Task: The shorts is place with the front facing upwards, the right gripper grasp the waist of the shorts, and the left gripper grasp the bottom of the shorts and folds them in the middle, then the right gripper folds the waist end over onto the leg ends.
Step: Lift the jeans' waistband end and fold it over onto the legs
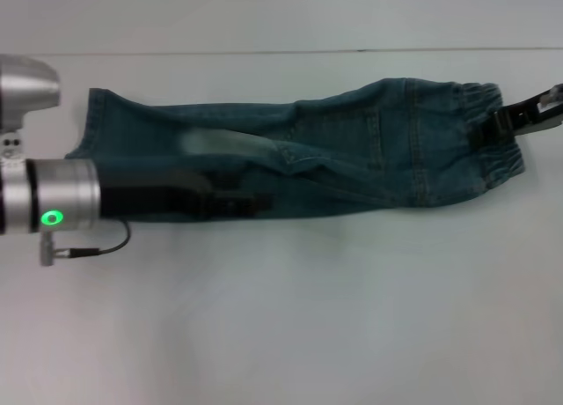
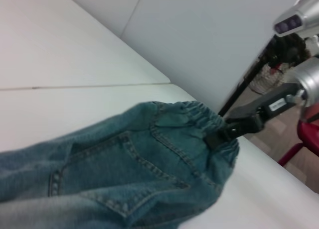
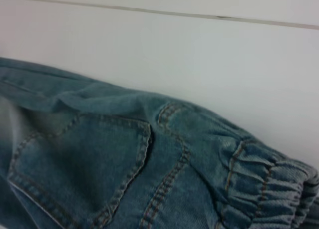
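Observation:
The blue denim shorts [image 1: 352, 150] lie stretched across the white table, doubled lengthwise with a back pocket facing up. Their elastic waist [image 1: 484, 141] points right and the leg ends point left. My right gripper [image 1: 503, 121] reaches in from the right and is shut on the waist, and the left wrist view shows it pinching the waist [image 2: 199, 114] at its edge [image 2: 219, 136]. My left gripper [image 1: 251, 202] lies low over the near edge of the legs, about mid-length. The right wrist view shows the shorts [image 3: 124, 164] and the gathered waist [image 3: 264, 179].
The white table [image 1: 281, 317] stretches wide in front of the shorts. Its far edge meets a pale wall. A thin black cable [image 1: 97, 249] hangs from my left arm. Past the table's right edge, the left wrist view shows floor and a red object [image 2: 309, 134].

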Robot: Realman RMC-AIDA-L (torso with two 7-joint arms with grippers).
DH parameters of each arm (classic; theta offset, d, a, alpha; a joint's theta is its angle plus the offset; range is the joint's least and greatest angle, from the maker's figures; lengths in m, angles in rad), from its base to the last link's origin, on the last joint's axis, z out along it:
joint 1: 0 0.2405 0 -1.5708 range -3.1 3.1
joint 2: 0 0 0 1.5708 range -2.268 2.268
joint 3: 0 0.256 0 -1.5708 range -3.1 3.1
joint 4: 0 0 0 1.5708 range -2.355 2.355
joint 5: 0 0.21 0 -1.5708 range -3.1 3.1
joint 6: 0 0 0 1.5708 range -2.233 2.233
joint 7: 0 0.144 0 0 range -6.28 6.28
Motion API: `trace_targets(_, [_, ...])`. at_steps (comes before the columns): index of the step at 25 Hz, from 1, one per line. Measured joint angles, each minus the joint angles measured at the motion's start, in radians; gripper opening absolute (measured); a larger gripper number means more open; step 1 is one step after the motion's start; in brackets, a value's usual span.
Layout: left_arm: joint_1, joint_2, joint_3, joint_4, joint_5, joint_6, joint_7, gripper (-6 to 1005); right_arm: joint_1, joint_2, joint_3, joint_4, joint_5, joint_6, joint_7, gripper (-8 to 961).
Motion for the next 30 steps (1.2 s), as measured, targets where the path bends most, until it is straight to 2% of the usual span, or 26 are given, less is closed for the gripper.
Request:
trace_targets(5, [-0.026, -0.037, 0.002, -0.003, -0.059, -0.086, 0.022, 842, -0.009, -0.020, 0.039, -0.044, 0.000, -0.082, -0.007, 121])
trace_targets(10, [-0.040, -0.044, 0.004, -0.090, -0.238, -0.183, 0.130, 839, -0.012, -0.063, 0.089, -0.051, 0.002, -0.175, -0.015, 120])
trace_targets(13, [-0.046, -0.049, 0.004, -0.177, -0.397, -0.234, 0.285, 838, -0.012, -0.085, 0.127, -0.053, 0.003, -0.220, -0.030, 121])
trace_targets(15, [-0.058, -0.051, 0.001, -0.278, -0.544, -0.274, 0.458, 837, -0.010, -0.094, 0.147, -0.053, 0.003, -0.246, -0.040, 121])
trace_targets(16, [-0.058, -0.051, 0.001, -0.278, -0.544, -0.274, 0.458, 836, -0.009, -0.096, 0.151, -0.053, 0.004, -0.258, -0.044, 120])
trace_targets(17, [-0.077, -0.052, -0.005, -0.411, -0.725, -0.313, 0.681, 836, -0.006, -0.098, 0.155, -0.054, 0.004, -0.270, -0.048, 120])
trace_targets(19, [-0.094, -0.052, -0.009, -0.489, -0.818, -0.322, 0.813, 835, -0.001, -0.098, 0.158, -0.053, 0.005, -0.294, -0.052, 118])
trace_targets(22, [-0.140, -0.052, -0.038, -0.619, -0.933, -0.336, 1.070, 736, 0.002, -0.098, 0.161, -0.063, 0.025, -0.340, -0.053, 117])
trace_targets(25, [-0.209, -0.052, -0.122, -0.729, -0.958, -0.412, 1.312, 637, -0.003, -0.106, 0.167, -0.086, 0.082, -0.391, -0.054, 117])
trace_targets(30, [-0.260, -0.052, -0.410, -0.876, -0.951, -0.534, 1.748, 388, -0.008, -0.135, 0.169, -0.092, 0.185, -0.454, -0.051, 117])
